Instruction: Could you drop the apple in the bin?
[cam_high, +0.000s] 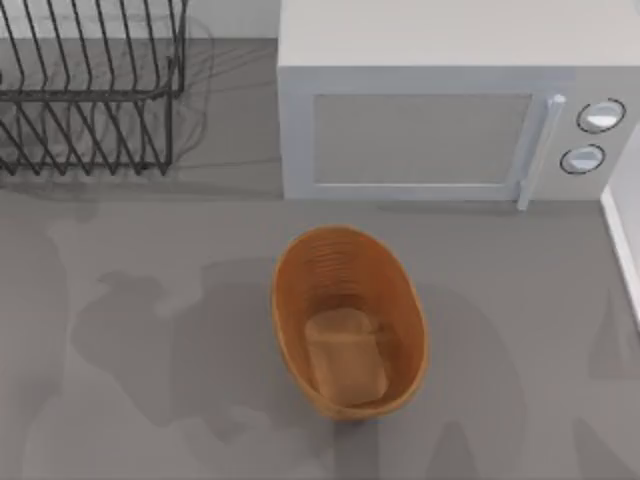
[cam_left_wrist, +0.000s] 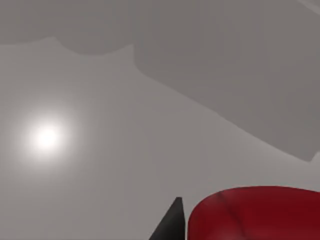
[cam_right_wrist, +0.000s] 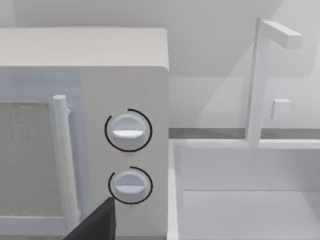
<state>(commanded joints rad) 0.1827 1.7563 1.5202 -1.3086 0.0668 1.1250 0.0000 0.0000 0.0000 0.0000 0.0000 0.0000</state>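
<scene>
Apple (cam_left_wrist: 260, 212) beside left tool fingertip (cam_left_wrist: 172, 225), over bare table (cam_left_wrist: 125, 125).

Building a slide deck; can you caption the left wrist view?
Left wrist view: red apple beside a black fingertip of the left gripper, above the grey table.

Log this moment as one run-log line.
apple: beside left claw finger, grip unclear | bin: table centre, holds no apple | microwave: behind bin | right claw: facing microwave
</scene>
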